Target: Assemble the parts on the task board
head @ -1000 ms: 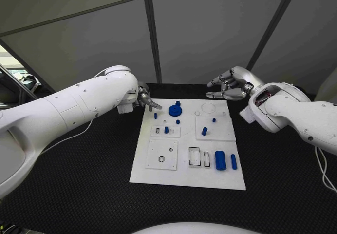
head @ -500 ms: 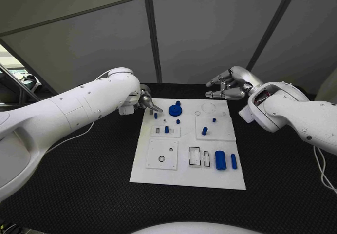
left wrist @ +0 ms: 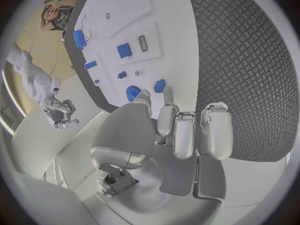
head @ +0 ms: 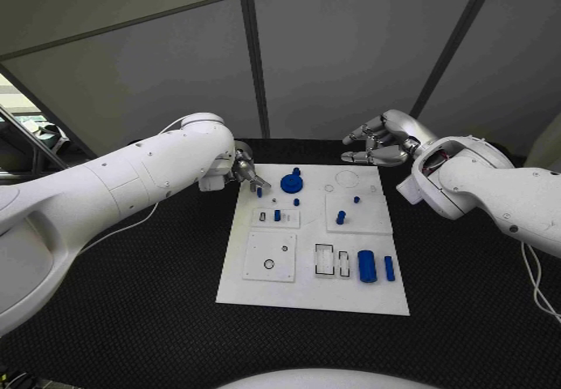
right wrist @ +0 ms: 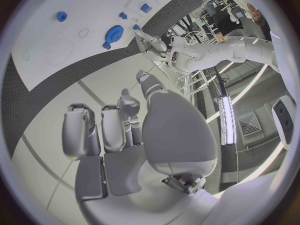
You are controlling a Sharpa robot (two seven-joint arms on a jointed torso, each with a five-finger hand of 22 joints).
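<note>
Board [head: 306, 296] lies flat in the middle of the black surface [head: 140, 292], its long side running away from the robot. Blue parts sit on it: a round gear-like part [head: 291, 185] near the far left corner, a small peg [head: 297, 203] just nearer than it, another peg [head: 277, 215] on a raised white tile at the left, one peg [head: 340, 217] on the square tile to the right, a tiny one [head: 357, 199] beyond that, and a thick cylinder [head: 367, 267] with a thin pin [head: 389, 268] beside it at the near right. Two clear rectangular frames [head: 324, 260] stand just left of the cylinder. A square tile with a small ring [head: 269, 264] lies at the near left.

The left robot hand [head: 246, 173] hangs over the board's far left corner, fingers pointing down. In the left wrist view a small blue piece [left wrist: 159, 86] sits on the board just beyond the fingertips [left wrist: 167, 92], not held by them, just beside the gear-like part.

The right robot hand [head: 380, 143] hovers beyond the board's far right corner, off the board, above the surface. Its fingers are curled loosely inward with gaps between them, and the right wrist view shows nothing in its palm [right wrist: 131, 130].
</note>
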